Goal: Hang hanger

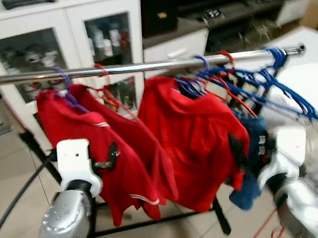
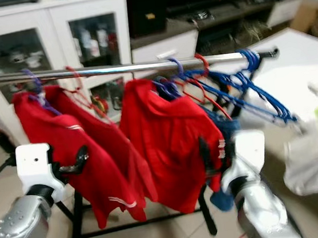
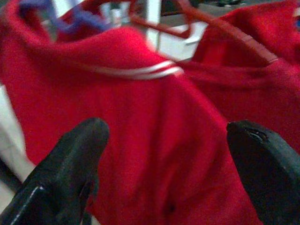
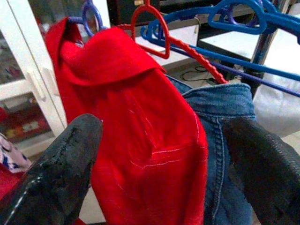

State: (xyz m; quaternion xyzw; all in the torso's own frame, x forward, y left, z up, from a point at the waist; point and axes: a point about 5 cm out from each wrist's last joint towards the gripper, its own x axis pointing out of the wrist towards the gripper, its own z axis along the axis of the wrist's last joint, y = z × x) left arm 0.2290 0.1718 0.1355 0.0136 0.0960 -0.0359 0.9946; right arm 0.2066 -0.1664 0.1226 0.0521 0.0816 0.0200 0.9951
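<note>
left gripper (image 3: 164, 154): fingers spread, nothing held, red shirt (image 1: 96, 149) faced at 9 o'clock | right gripper (image 4: 159, 164): fingers parted, nothing gripped, denim garment (image 4: 229, 140) ahead at 4 o'clock | hangers (image 1: 270, 83) crowded on rail (image 1: 141, 66) at 1 o'clock | risk: neighbouring hangers could be snagged.

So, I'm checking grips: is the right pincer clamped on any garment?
No, the right pincer is open, its black fingers spread apart with the red shirt and blue denim garment beyond them.
</note>
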